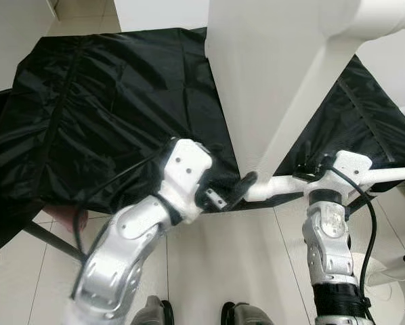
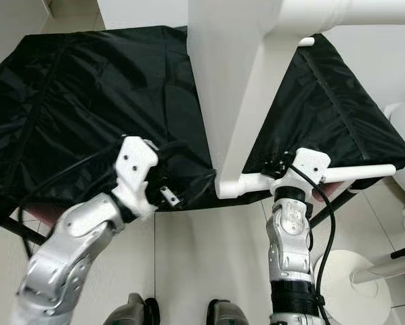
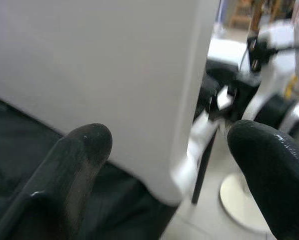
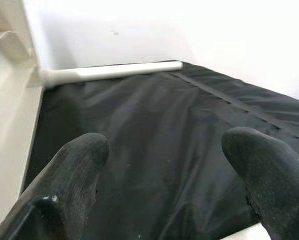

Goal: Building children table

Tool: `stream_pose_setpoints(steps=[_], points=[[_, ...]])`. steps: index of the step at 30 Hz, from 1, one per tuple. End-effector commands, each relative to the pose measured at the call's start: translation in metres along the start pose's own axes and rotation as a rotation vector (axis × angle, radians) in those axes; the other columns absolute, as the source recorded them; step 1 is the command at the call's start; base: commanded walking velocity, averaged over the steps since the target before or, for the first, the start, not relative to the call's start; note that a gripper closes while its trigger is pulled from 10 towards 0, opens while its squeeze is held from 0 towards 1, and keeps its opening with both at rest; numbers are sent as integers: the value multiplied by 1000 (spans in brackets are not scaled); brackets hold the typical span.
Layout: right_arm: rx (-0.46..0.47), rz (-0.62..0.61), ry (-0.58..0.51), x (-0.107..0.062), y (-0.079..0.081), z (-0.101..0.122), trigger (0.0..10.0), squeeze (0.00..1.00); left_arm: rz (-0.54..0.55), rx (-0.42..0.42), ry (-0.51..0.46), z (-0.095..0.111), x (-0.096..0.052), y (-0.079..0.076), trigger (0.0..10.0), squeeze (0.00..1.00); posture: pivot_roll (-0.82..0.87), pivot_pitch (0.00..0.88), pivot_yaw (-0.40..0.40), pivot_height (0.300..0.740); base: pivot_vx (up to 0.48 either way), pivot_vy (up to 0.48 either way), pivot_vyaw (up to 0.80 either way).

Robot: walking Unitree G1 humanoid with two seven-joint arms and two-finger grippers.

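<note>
A white tabletop (image 1: 270, 81) stands on its edge on a black cloth-covered cot (image 1: 108, 101). From its lower corner a white round leg (image 1: 385, 173) runs out to the right along the cot's front edge. My left gripper (image 1: 238, 188) is open at that lower corner, and the left wrist view has the panel (image 3: 99, 65) just beyond the spread fingertips (image 3: 84, 150). My right gripper (image 4: 164, 165) is open above the black cloth (image 4: 154, 130), its wrist (image 1: 338, 172) resting over the leg. Another white leg (image 4: 114, 71) lies at the far side of the cloth.
Pale tiled floor (image 1: 229, 264) lies in front of the cot. The cot's dark frame leg (image 1: 50, 240) slants down at the left. A white round stand base (image 2: 348, 284) sits on the floor at the right. My feet (image 1: 196, 315) are at the bottom edge.
</note>
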State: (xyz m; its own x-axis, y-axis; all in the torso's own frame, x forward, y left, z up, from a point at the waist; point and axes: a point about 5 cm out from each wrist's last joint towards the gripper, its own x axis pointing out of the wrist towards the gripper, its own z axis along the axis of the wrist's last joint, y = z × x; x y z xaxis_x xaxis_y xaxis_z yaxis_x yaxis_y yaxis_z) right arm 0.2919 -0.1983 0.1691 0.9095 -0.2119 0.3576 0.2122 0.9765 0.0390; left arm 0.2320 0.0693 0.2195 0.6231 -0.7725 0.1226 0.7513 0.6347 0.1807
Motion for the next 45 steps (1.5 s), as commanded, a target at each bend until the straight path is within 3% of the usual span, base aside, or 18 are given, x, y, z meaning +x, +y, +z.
stream_pose_setpoints(steps=[1, 11, 20, 23, 24, 28, 35, 43, 45], points=[[8, 48, -3, -5, -1, 0, 10000, 0, -149, 40, 16, -1, -6, -6, 10000, 0, -81, 139, 24, 740, 0, 0, 0], [-14, 102, 34, -22, -3, -2, 10000, 0, -113, 53, 120, -17, -9, -9, 10000, 0, -89, 140, 23, 740, 0, 0, 0], [-21, 266, 44, -58, -2, 6, 10000, 0, -127, 74, 170, -26, -18, -12, 10000, 0, -100, 143, 23, 740, 0, 0, 0], [-32, 284, 43, -61, -2, 6, 10000, 0, -128, 75, 173, -26, -18, -12, 10000, 0, -100, 143, 23, 740, 0, 0, 0], [-32, 339, 80, -71, -1, 4, 10000, 0, -131, 76, 178, -27, -20, -12, 10000, 0, -103, 143, 25, 740, 0, 0, 0], [-34, 402, 104, -79, 1, 1, 10000, 0, -133, 81, 183, -27, -21, -12, 10000, 0, -102, 142, 27, 740, 0, 0, 0], [26, 514, 132, -77, 24, -5, 10000, 0, -120, 89, 197, -28, -23, -12, 10000, 0, -85, 136, 21, 740, 0, 0, 0], [50, 525, 118, -67, 39, -6, 10000, 0, -105, 92, 198, -29, -23, -11, 10000, 0, -70, 127, 13, 740, 0, 0, 0], [71, 521, 113, -61, 49, -8, 10000, 0, -95, 94, 200, -29, -24, -11, 10000, 0, -63, 125, 8, 740, 0, 0, 0]])
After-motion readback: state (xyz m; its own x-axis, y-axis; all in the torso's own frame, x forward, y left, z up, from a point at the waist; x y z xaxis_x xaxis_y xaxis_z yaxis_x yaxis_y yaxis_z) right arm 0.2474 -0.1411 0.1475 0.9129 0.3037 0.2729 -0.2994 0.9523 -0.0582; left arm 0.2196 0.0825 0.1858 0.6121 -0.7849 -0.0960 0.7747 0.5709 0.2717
